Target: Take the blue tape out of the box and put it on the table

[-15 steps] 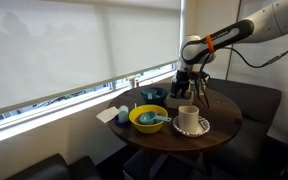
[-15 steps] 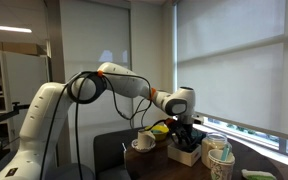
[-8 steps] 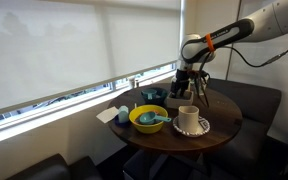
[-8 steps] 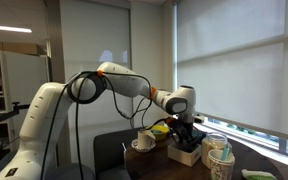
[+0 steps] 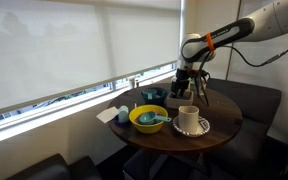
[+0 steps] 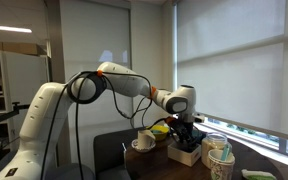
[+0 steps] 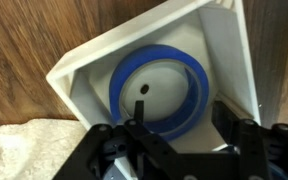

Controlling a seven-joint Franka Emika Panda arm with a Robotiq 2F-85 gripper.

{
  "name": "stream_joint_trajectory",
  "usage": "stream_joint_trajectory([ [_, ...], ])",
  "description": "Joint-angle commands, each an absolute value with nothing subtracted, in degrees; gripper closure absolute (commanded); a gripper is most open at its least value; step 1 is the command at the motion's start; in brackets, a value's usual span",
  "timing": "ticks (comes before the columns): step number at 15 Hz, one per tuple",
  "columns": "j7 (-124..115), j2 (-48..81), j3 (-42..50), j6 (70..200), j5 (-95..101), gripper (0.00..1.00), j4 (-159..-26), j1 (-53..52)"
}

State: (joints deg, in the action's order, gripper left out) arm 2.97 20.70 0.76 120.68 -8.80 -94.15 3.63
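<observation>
In the wrist view the blue tape (image 7: 160, 54) lies flat as a ring on the floor of the light open-topped box (image 7: 92, 62). The box stands on the dark brown wooden table (image 7: 24, 40). My gripper (image 7: 181, 120) is open and low over the box. One finger points into the tape's hole and the other sits outside the ring by the box wall. In both exterior views the gripper (image 5: 187, 82) (image 6: 187, 135) hangs over the box (image 6: 188, 154) at the window side of the round table (image 5: 174, 136).
A yellow bowl (image 5: 149, 118), a white cup on a saucer (image 5: 189, 120) and a dark bowl (image 5: 152, 96) share the table. A pale cloth (image 7: 24, 150) lies beside the box. A cup of utensils (image 6: 220, 160) stands near the box.
</observation>
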Motion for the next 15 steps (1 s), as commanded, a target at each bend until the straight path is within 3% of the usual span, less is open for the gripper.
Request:
stream_joint_trajectory([
  [1,3.04,21.4,0.55,118.24,-9.08,0.29,-92.22,3.9],
  [12,1.24,21.33,0.68,116.81,-9.49,0.29,-91.87,3.81],
  [14,-0.08,21.31,0.15,124.58,-9.51,0.18,-98.4,2.39],
  [15,0.13,21.7,0.1,125.74,-9.6,0.18,-98.73,2.46],
])
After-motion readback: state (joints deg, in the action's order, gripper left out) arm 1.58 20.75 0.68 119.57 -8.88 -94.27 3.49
